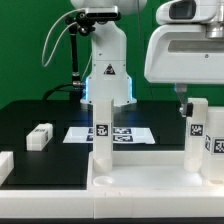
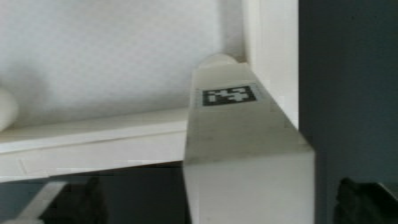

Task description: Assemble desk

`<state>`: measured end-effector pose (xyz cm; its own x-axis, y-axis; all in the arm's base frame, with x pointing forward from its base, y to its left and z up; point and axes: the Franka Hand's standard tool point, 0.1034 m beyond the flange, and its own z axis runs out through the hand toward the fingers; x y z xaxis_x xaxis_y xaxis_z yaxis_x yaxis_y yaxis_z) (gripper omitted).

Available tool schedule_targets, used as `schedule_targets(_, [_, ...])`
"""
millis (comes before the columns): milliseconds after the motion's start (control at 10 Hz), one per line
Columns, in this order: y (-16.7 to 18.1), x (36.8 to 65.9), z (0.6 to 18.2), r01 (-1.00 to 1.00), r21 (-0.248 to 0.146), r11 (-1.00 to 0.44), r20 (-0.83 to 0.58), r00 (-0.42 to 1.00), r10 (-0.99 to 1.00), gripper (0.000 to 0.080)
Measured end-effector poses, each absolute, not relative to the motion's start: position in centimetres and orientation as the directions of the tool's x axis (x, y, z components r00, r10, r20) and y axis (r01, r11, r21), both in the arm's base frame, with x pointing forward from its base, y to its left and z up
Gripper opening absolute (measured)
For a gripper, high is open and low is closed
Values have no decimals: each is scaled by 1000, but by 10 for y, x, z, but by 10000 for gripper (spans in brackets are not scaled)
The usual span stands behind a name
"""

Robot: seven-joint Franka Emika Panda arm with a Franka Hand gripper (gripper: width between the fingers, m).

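One wide rimmed desk panel (image 1: 130, 190) lies nearest us on the black counter (image 1: 160, 118), bearing an upright left leg (image 1: 100, 135) and a right leg (image 1: 198, 125) that stands between the hand's (image 2: 214, 200) spread fingers, while farther back we see a loose leg (image 1: 38, 136) and the marker board (image 1: 128, 133).

The exterior view is shot from low and close at the front of the table (image 1: 40, 112). It is faced across the panel (image 1: 130, 185) toward the arm base (image 1: 108, 75) at the back, with the marker board (image 1: 112, 134) seen between. The wrist view is taken very near, pointed along a tagged leg (image 2: 240, 150) set against the panel's white surface; panel and leg are shared by both views, the leg being the right one.
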<state>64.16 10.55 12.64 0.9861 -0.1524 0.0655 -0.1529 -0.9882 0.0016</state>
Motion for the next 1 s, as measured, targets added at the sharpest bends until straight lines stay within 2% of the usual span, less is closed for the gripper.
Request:
schedule_targets(100, [106, 642, 126, -194, -2, -981, 65, 979, -194, 385])
schedule_targets(200, [106, 642, 126, -265, -7, -964, 65, 962, -265, 385])
schedule_targets(300, [106, 642, 126, -338, -12, -941, 64, 939, -338, 287])
schedule_targets(700, [105, 641, 126, -604, -29, -796, 57, 794, -605, 287])
schedule_targets(1000, [102, 642, 125, -877, -59, -476, 40, 475, -879, 287])
